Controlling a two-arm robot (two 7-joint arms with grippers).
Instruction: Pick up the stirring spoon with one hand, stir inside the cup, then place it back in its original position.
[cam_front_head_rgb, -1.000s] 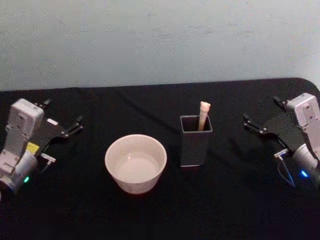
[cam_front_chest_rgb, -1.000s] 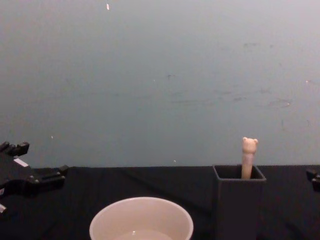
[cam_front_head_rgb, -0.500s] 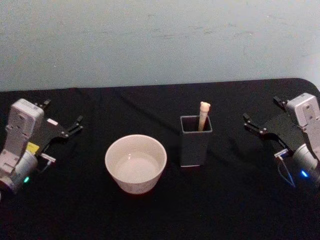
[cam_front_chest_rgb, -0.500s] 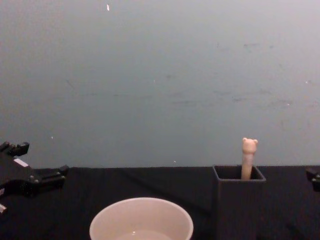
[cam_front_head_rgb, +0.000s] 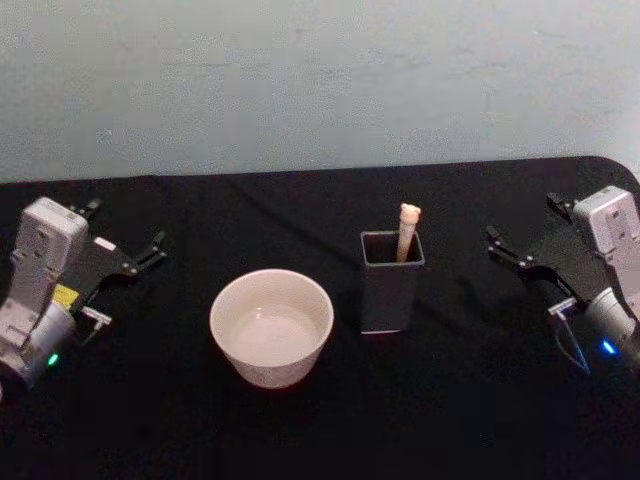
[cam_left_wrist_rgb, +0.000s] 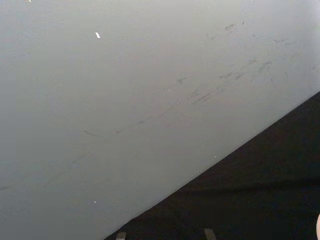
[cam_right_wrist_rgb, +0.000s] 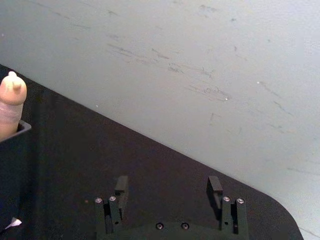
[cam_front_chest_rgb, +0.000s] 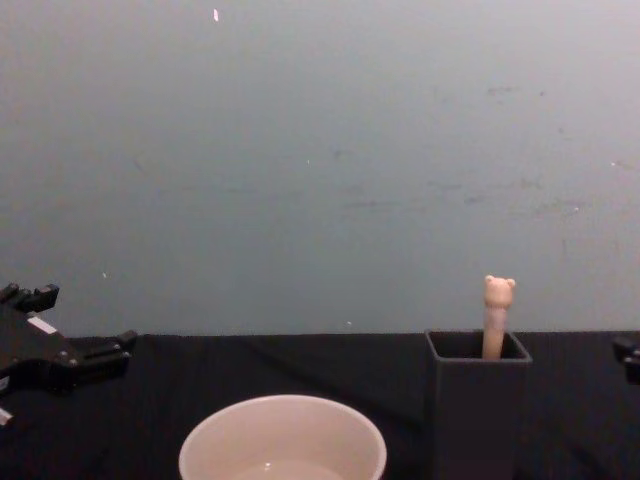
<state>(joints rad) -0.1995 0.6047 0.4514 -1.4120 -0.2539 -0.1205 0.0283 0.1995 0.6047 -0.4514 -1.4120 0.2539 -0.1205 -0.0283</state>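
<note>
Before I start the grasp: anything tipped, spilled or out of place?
Nothing stands out. The stirring spoon stands in the dark holder, bear head up; the cup sits upright beside it, no spill around it. The left gripper and right gripper are open, far out on either side.

grey wrist casings (cam_front_head_rgb: 45, 250), black grippers (cam_front_head_rgb: 127, 222)

Bare worktop (cam_front_head_rgb: 470, 330) is lying between your right pincer (cam_front_head_rgb: 522, 218) and the holder (cam_front_head_rgb: 391, 290), leaving you that side open. The cup (cam_front_head_rgb: 271, 326) is standing near the holder's left, sitting between it and your left pincer (cam_front_head_rgb: 127, 222).
</note>
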